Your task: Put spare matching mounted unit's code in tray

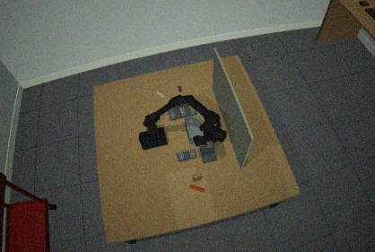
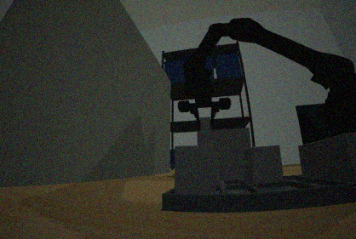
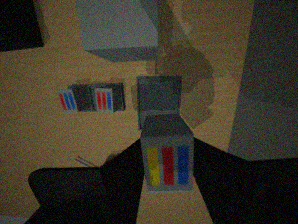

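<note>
— Where's the spare?

— Clamped in the gripper, the spare with yellow, red and blue stripes hangs above the grey tray.

— Around it?

— A striped block nearby — upright panel probably beside it.

Arched over, wrist pointing down, gripper clamped on a striped spare between the jaws.

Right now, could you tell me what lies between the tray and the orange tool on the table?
A small tan block sits between the tray and the orange tool, seen in the top view.
</note>
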